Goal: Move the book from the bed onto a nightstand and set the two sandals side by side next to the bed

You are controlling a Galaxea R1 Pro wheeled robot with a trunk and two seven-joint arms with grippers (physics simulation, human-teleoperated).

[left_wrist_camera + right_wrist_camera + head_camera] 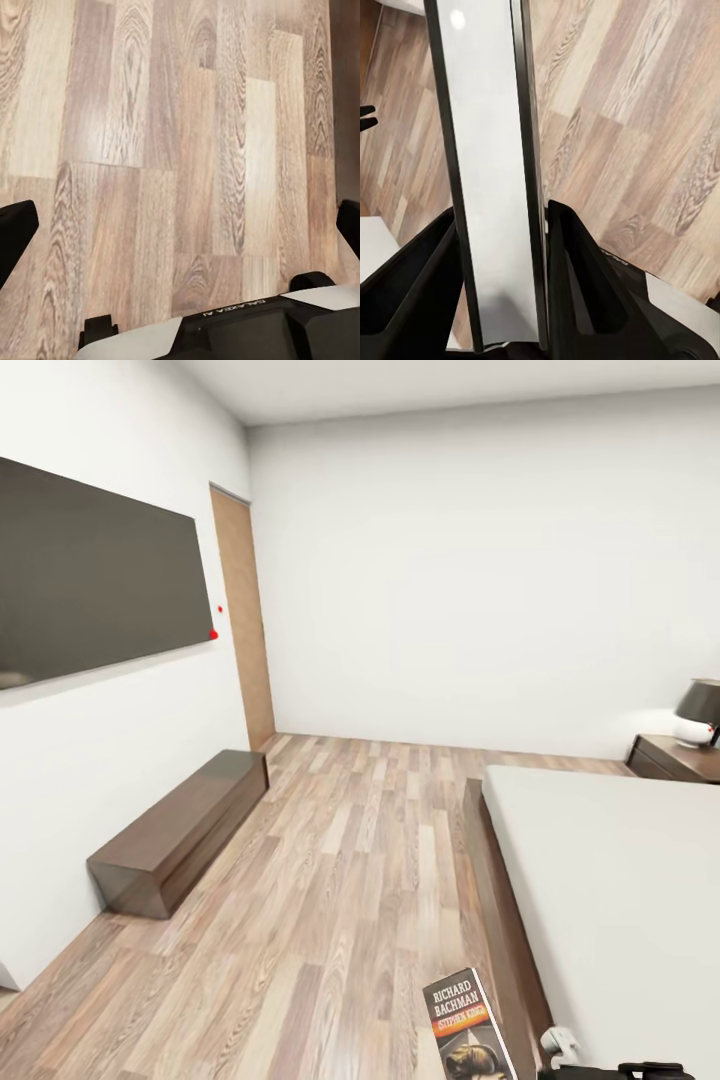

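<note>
The book (468, 1030), a dark paperback with an orange band and "Richard Bachman" in white, stands upright at the bottom of the head view, beside the bed's brown frame. In the right wrist view the book (495, 172) is seen edge-on, with my right gripper (502, 214) shut on it, a black finger pressed against each cover. My left gripper (180, 225) hangs open over bare wooden floor, its fingers far apart. The bed (620, 880) with its light-grey mattress fills the right side. The nightstand (680, 755) stands at the bed's far corner. The sandals are out of view.
A lamp (698, 712) with a dark shade sits on the nightstand. A long low dark-brown bench (180, 830) runs along the left wall under a wall-mounted TV (90, 575). A wooden door (243, 620) is in the far left corner. Open wooden floor lies between bench and bed.
</note>
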